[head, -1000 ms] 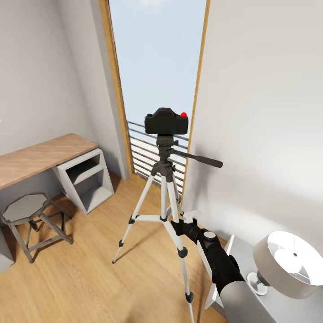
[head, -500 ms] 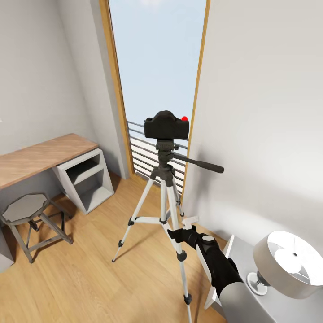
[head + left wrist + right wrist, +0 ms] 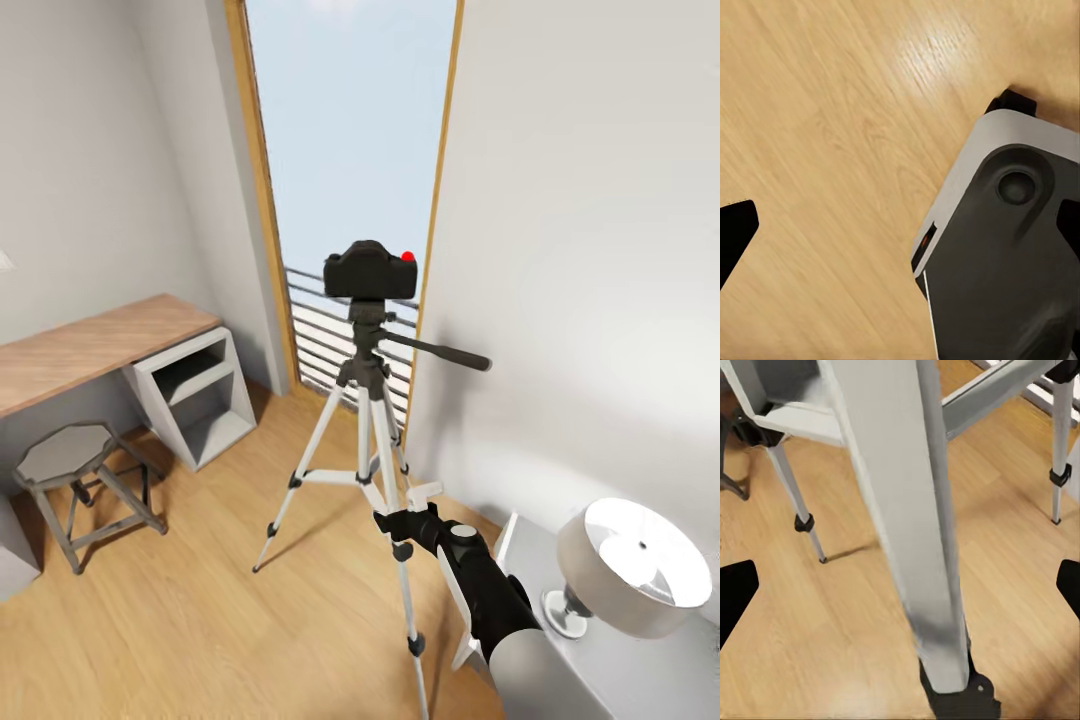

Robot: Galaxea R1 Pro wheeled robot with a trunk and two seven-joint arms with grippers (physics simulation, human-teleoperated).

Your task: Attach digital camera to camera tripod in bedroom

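Note:
The black digital camera, with its red button on top, sits on the head of the camera tripod in front of the tall window. The tripod's long black handle points right. My right gripper is low beside the tripod's front leg. In the right wrist view that silver leg runs between the wide-apart fingertips of the right gripper, which is open. My left gripper is open above the wood floor and my own grey and black base.
A wood-topped desk and a grey cube shelf line the left wall, with a metal stool before them. A lamp stands on a grey cabinet at lower right. The pale wall is close on the right.
The whole view has shifted a little, so the camera moved. My right gripper has dropped lower along the tripod's front leg. The digital camera stays on the tripod head.

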